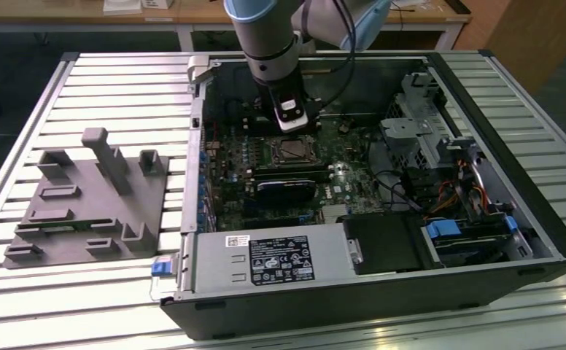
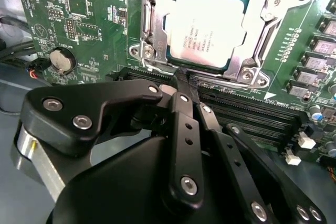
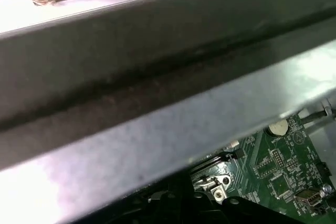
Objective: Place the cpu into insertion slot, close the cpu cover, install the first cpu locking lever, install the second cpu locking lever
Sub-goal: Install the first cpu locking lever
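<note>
The cpu (image 2: 205, 27), a silvery square chip, lies in the insertion slot (image 1: 293, 151) on the green motherboard (image 2: 94, 19). The cpu cover (image 2: 262, 40), a silvery metal frame, lies flat over the chip's edges. A thin metal lever (image 2: 157, 68) runs along the socket edge nearest the gripper. My gripper (image 2: 184, 80) is shut, with its black fingertips pressed together at that socket edge, by the lever; I cannot tell whether they touch it. In the exterior view the gripper (image 1: 291, 124) hangs inside the open computer case, just behind the socket.
Long black memory slots (image 2: 257, 116) lie beside the socket, under the fingers. A coin battery (image 2: 62, 60) sits on the board. The silvery power supply box (image 1: 268, 259) fills the case's front, with drive bays (image 1: 429, 138) at the exterior view's right. A grey fixture (image 1: 88, 204) stands outside on the slatted table.
</note>
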### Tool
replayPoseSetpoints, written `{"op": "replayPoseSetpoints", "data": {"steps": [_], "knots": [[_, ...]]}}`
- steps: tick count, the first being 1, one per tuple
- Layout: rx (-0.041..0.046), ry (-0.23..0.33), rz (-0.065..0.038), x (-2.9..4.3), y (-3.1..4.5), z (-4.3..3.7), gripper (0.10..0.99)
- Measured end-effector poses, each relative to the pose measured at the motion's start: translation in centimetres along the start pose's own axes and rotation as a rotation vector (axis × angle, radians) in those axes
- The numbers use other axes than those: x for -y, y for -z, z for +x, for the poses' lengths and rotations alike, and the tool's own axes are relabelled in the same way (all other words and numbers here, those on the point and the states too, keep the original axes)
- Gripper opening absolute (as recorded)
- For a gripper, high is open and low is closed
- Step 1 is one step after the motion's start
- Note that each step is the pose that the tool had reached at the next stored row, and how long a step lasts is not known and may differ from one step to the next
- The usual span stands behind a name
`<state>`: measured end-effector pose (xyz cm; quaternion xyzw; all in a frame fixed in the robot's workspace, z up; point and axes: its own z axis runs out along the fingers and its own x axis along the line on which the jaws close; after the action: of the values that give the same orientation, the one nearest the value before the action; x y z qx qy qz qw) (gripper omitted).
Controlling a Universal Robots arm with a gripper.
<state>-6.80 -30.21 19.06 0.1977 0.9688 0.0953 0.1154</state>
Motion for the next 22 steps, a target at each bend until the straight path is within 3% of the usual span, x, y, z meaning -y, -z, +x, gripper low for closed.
{"op": "replayPoseSetpoints", "data": {"steps": [9, 22], "knots": [[0.0008, 0.000, 0.002, 0.05, -0.14, 0.00, 0.106], [-0.0039, 0.000, 0.003, -0.30, -0.25, -0.80, 0.106]]}}
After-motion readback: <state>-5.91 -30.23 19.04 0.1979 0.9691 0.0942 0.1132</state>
